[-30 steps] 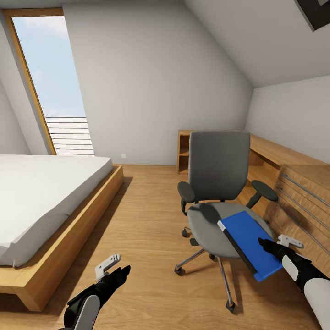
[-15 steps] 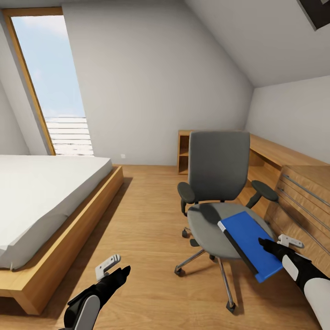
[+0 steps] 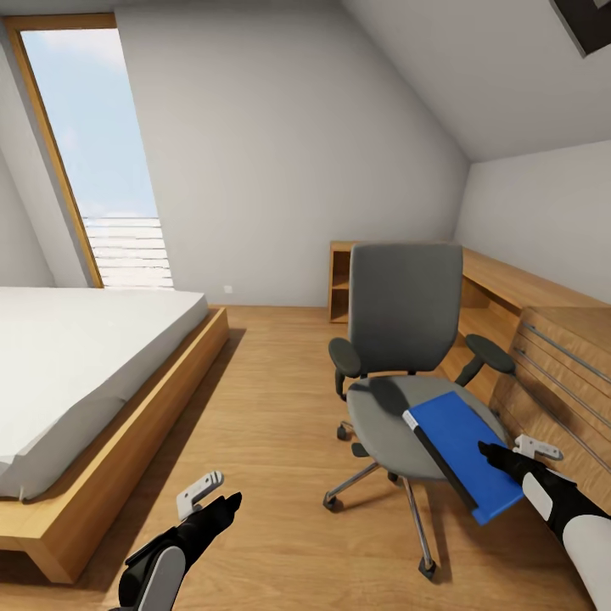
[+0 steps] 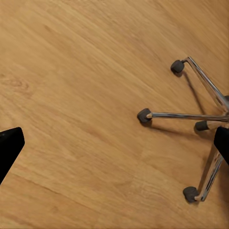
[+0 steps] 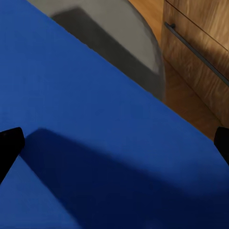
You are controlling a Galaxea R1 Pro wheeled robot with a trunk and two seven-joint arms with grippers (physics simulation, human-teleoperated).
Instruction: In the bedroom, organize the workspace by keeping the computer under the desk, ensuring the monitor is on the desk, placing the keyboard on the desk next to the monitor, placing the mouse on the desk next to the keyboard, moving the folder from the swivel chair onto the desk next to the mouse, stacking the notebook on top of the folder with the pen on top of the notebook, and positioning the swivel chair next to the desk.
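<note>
The folder (image 3: 462, 450) lay on the swivel chair (image 3: 407, 356) seat, overhanging its front edge, unchanged from before. The right end effector (image 3: 488, 450), fingers spread, hovered over it; contact was unclear. The left end effector (image 3: 222, 502) hung spread above the floor (image 3: 255, 407).

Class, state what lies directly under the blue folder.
The folder rests on the swivel chair, its grey seat showing around it; one corner overhangs the wood floor. The seat beneath is covered.
</note>
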